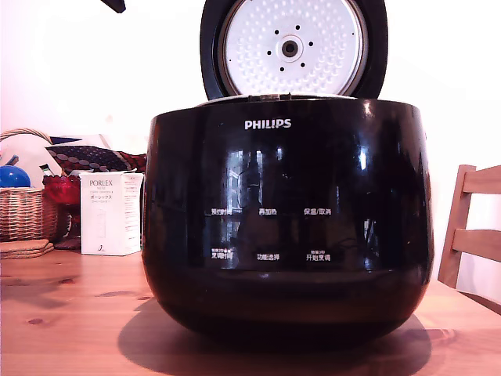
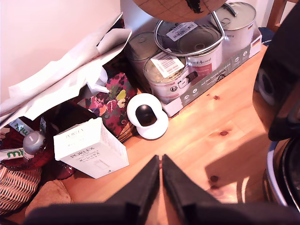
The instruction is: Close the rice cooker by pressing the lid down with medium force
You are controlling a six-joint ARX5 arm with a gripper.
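Frontally, the exterior view lists the rice cooker [image 1: 286, 215] on the wooden table [image 1: 70, 321], lid [image 1: 293, 47] upright; only the wrist view shows the clenched, empty gripper [image 2: 161, 161] above the table.

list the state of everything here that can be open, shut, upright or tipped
glossy black rounded Philips rice cooker: open, upright on the wooden table
round black lid with dimpled silver-white underside: raised, standing upright
black gripper: fingers shut, holding nothing, above the table
white Porlex cardboard box: closed, standing upright
metal paint tins with wire handles: lids on, upright
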